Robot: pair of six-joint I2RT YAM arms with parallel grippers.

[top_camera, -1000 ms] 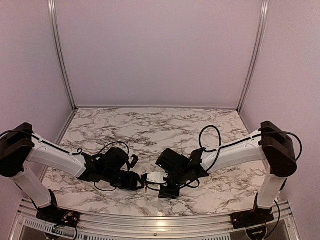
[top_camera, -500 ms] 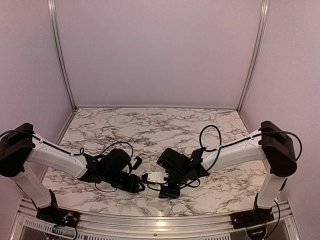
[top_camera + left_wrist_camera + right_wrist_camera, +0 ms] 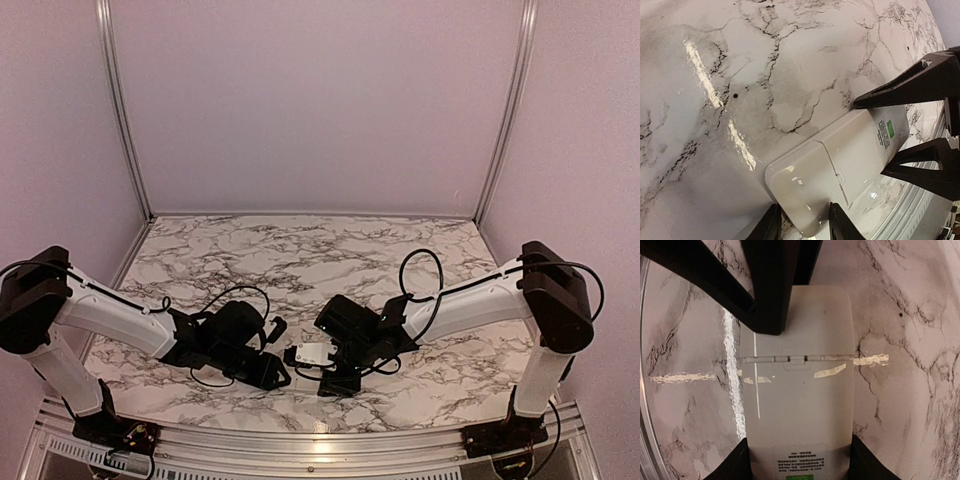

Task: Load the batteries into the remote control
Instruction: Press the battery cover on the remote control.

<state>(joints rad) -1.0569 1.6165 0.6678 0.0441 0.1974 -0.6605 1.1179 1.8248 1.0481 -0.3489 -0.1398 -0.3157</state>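
The white remote control (image 3: 311,353) lies back up on the marble table between my two grippers, its battery cover closed (image 3: 805,185). My right gripper (image 3: 797,462) is shut on its label end, one finger on each long side. My left gripper (image 3: 805,222) is at the cover end. Its fingers (image 3: 771,226) stand a narrow gap apart with the remote's rounded end between them, and I cannot tell whether they press on it. The left gripper shows as a black shape in the right wrist view (image 3: 767,285). The batteries are out of view.
The marble table (image 3: 300,260) reaches back to the purple walls. Its front metal rail (image 3: 300,440) runs close in front of the remote. Black cables (image 3: 425,265) loop off both wrists.
My left gripper has shifted slightly towards the front edge, at the remote's end. A small orange speck by its tip one second ago no longer shows. The right gripper has kept still.
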